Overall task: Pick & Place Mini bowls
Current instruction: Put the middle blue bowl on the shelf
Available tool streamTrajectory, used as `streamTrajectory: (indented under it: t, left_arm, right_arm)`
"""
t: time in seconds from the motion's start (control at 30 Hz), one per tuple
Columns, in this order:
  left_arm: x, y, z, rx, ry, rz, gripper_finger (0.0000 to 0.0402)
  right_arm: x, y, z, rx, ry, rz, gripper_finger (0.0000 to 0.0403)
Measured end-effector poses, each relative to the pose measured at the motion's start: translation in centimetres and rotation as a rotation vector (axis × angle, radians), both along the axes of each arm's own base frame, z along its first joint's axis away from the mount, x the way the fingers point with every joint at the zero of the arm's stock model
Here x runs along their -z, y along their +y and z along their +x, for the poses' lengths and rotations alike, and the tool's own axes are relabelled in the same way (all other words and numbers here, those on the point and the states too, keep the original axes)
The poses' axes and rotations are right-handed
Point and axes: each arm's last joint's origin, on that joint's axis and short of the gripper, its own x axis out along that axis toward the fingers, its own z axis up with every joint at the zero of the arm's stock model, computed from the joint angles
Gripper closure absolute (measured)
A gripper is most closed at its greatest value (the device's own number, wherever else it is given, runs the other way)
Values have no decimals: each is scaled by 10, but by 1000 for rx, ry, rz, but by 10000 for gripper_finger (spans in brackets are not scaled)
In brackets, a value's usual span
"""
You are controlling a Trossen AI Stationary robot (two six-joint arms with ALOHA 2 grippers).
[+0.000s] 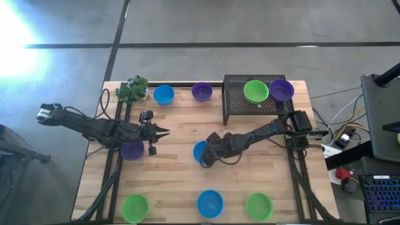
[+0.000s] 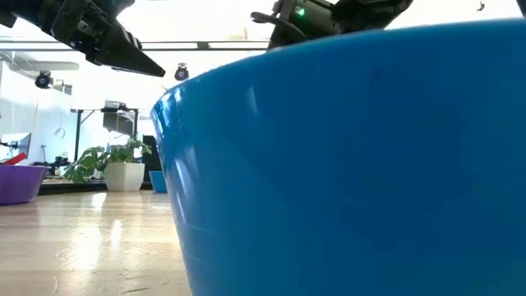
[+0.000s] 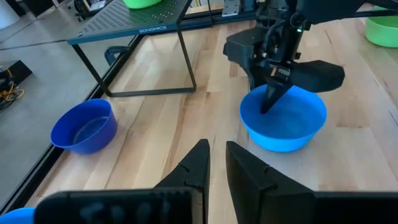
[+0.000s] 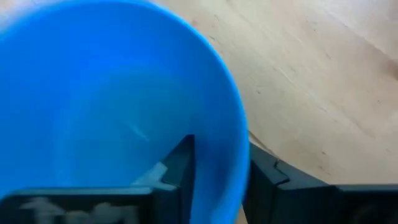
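I had the right gripper (image 3: 272, 93) straddling the wall of a blue bowl (image 1: 200, 150) mid-tabletop, 1 finger inside, jaws not yet tight. 2 bowls (image 1: 268, 90) sat on the rack (image 1: 232, 100) at the far right corner; 7 remained. The left gripper (image 1: 164, 131) waited, slightly parted, empty.

Open wooden table (image 1: 181, 175) lies all around the right gripper (image 1: 204, 157), which straddles the rim of a blue mini bowl (image 1: 200, 150) at mid-table. Behind that gripper, toward the far edge, a black mesh stand (image 1: 257, 107) blocks the way, carrying a green bowl (image 1: 255, 91) and a purple bowl (image 1: 282, 90). Facing it across a bare gap is the left gripper (image 1: 164, 132), a purple bowl (image 1: 132, 150) beside it. Three bowls (image 1: 210, 203) line the near edge, well apart.
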Motion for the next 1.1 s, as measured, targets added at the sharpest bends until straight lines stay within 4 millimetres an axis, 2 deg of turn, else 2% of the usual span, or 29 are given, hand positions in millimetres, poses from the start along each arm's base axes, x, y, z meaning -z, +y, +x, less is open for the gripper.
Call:
streamTrajectory:
  t: [0.17,0.4,0.7,1.1]
  left_arm:
    - [0,0,0,-1,1,0,355]
    - [0,0,0,-1,1,0,355]
    - [0,0,0,0,1,0,355]
    - [0,0,0,0,-1,0,355]
  right_arm:
    - [-1,0,0,0,-3,4,382]
    - [-18,-1,-2,-36,-34,-15,392]
    - [-83,-16,-16,-88,-179,-42,394]
    - [-157,-73,-56,-48,-298,-160,394]
